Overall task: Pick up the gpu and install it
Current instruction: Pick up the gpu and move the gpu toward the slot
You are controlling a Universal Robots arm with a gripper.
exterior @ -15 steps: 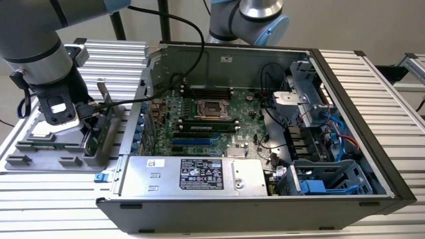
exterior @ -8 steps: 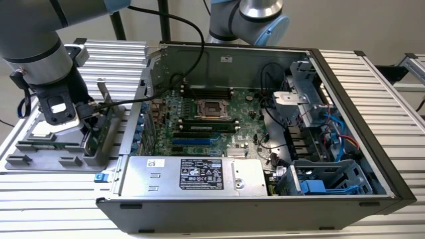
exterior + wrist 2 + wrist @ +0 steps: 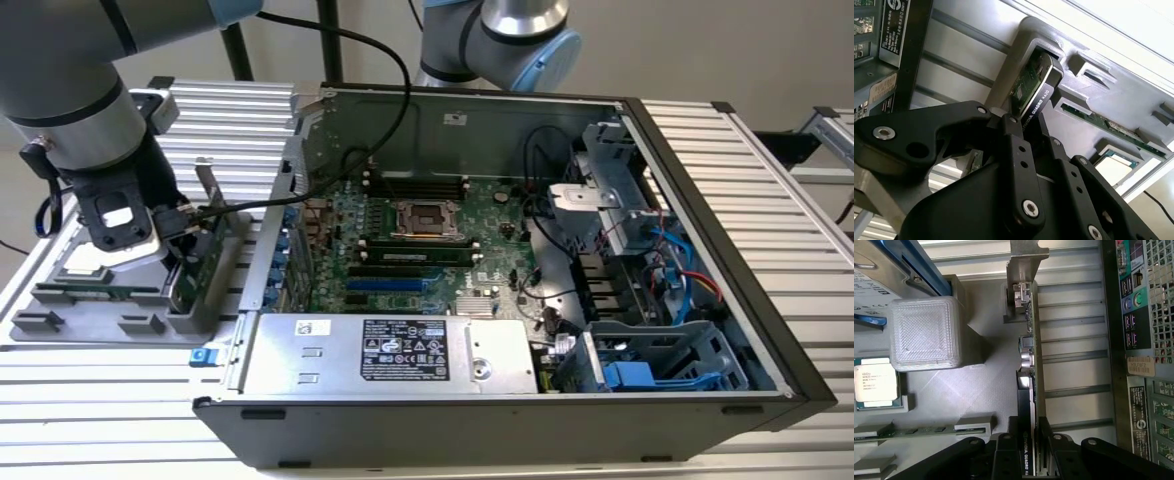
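Presently, item: gpu (image 3: pixel 198 270), standing on edge in a slotted holder of the grey tray (image 3: pixel 80 320) on the ribbed desk (image 3: pixel 94 410), at the exterior view's left, just beside the open computer case (image 3: pixel 534 420); metal end bracket (image 3: pixel 1021 270) set against a holder post, far end tucked in a second slot.

Tool (image 3: pixel 1030 440): pressed together on the card, one finger (image 3: pixel 1006 450) on each face, pinching it along its upper edge in both wrist views; card appears seated in the tray, not yet raised.

Hazards, as judged:
- grip covers a short stretch of a long thin card; a tilted pull could lever it in the slots and make it slip or twist;
- bracket may catch on its post if the lift is not straight;
- case wall is close; a swinging card could strike it;
- memory stick (image 3: pixel 919 430) and processor chip (image 3: pixel 876 382) lie nearby in the same tray; a dragged tray would disturb them.
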